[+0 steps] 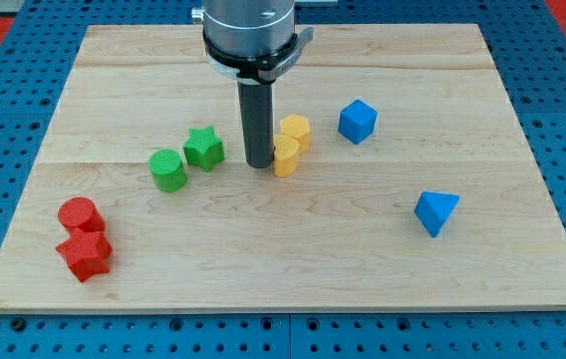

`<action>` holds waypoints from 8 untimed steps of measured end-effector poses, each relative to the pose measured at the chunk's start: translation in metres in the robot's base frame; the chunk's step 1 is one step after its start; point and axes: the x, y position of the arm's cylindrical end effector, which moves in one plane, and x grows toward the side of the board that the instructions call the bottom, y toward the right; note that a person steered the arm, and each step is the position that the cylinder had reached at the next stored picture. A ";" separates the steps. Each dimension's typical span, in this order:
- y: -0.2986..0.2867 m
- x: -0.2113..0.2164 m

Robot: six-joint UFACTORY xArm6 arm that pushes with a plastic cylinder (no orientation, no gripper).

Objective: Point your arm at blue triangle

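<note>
The blue triangle point(435, 211) lies on the right side of the board point(293, 264), toward the near edge, with bare wood all round it. Nothing touches it. Far from it and somewhat left sits the blue cube point(358, 121), well apart from the triangle.

My tip point(259, 165) stands near the board's middle, well to the left of the blue triangle and a little farther back. The rod is a plain dark bar with nothing to open or close, and it holds nothing; its end rests at the wood. Just to its right, touching or almost touching it, is a yellow block point(286, 157), whose shape I cannot make out. A second yellow block point(295, 132), six-sided by the look of it, sits just behind that one, the two pressed together.

Left of my tip is the green star point(203, 148), close but apart from the rod. Farther left and nearer is the green cylinder point(167, 170), just beside the star.

At the near left corner are two red blocks, touching: a red cylinder point(78, 214) and, nearer, a red block point(87, 254) of unclear shape.
</note>
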 end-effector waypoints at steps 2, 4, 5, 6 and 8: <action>-0.035 0.024; -0.023 0.069; 0.015 0.114; 0.074 0.108; 0.149 0.096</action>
